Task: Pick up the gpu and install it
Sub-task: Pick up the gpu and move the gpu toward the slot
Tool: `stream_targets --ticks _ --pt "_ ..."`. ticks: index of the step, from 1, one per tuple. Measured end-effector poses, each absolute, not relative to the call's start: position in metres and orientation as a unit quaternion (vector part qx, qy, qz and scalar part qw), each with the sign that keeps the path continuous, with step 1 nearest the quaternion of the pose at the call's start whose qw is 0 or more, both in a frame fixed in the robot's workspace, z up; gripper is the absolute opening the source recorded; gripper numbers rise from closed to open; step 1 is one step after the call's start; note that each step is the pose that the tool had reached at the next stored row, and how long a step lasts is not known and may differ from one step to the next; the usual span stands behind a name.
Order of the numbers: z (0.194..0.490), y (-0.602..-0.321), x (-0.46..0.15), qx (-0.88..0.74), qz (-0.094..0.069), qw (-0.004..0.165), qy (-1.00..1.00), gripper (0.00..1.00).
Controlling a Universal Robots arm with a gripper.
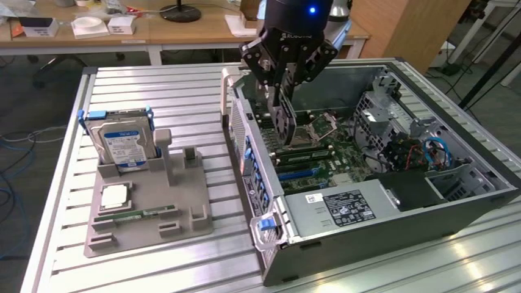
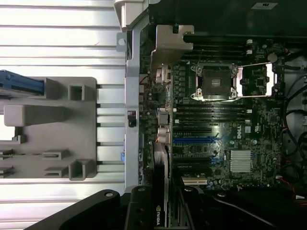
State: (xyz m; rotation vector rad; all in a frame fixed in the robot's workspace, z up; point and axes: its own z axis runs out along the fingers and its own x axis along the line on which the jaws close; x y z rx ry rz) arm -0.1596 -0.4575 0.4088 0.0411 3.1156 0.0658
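Holding the gpu (image 1: 283,124) on edge, your gripper (image 1: 282,91) has its jaws clamped on the card's top edge. Location: over the open case (image 1: 456,183), just inside the wall on the exterior view's left, above the motherboard (image 1: 326,152). On that side you also have a grey tray (image 1: 146,235) with a hard drive (image 1: 122,143) and a RAM stick (image 1: 134,215).

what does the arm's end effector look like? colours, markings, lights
Glossy black arm wrist with a lit blue indicator light. Below it, a black angular gripper with jointed linkage fingers, small pale lettering across its body and silver bolt heads.
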Motion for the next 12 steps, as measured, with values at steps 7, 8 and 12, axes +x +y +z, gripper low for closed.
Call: stream_targets --ticks 7,8,12 --pt "0.409 -0.458 -0.152 0.013 0.021 0.013 1.0 0.26" --pt "0.409 -0.458 -0.151 0.013 0.021 0.012 1.0 0.26" --pt "0.409 -0.458 -0.146 0.013 0.021 0.012 1.0 0.26"
